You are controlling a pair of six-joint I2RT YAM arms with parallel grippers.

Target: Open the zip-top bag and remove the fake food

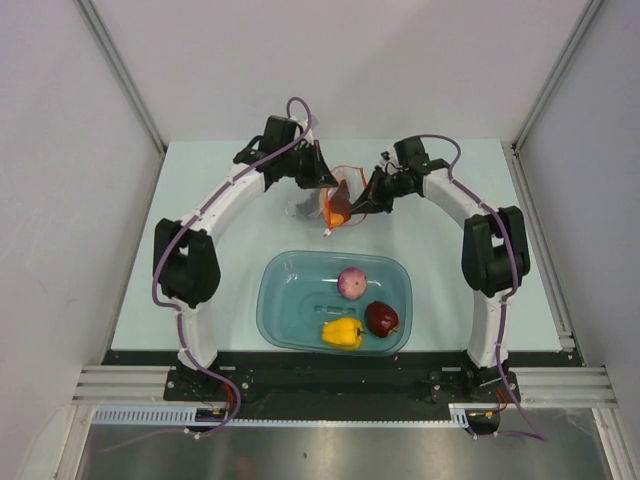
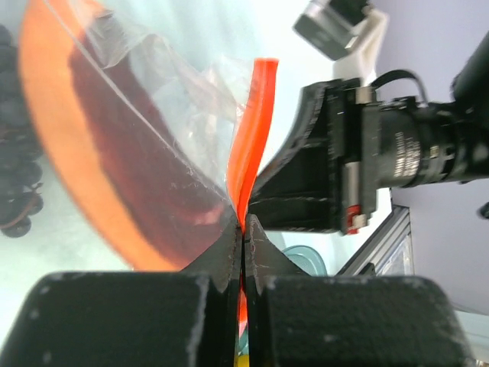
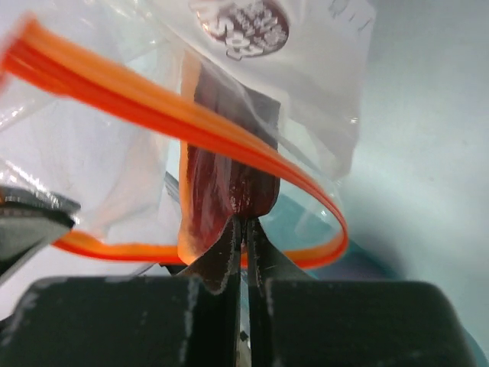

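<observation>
The zip-top bag (image 1: pixel 318 203) hangs above the table between both grippers, its mouth spread open. My left gripper (image 2: pixel 243 228) is shut on the orange-red zip strip (image 2: pixel 256 115) at one side of the mouth. The long orange-and-maroon slice (image 3: pixel 221 176) sticks out through the looped zip strip (image 3: pixel 153 107), and my right gripper (image 3: pixel 246 222) is shut on its maroon end. A dark berry cluster (image 2: pixel 15 176) shows at the left edge of the left wrist view, inside or behind the bag; I cannot tell which. In the top view the left gripper (image 1: pixel 322 182) and right gripper (image 1: pixel 368 200) face each other across the slice (image 1: pixel 340 208).
A teal translucent tub (image 1: pixel 285 300) stands on the table in front of the arms, below the bag. It holds a pink-purple onion (image 1: pixel 352 283), a dark red apple (image 1: pixel 381 318) and a yellow bell pepper (image 1: pixel 343 333). White walls enclose the table on three sides.
</observation>
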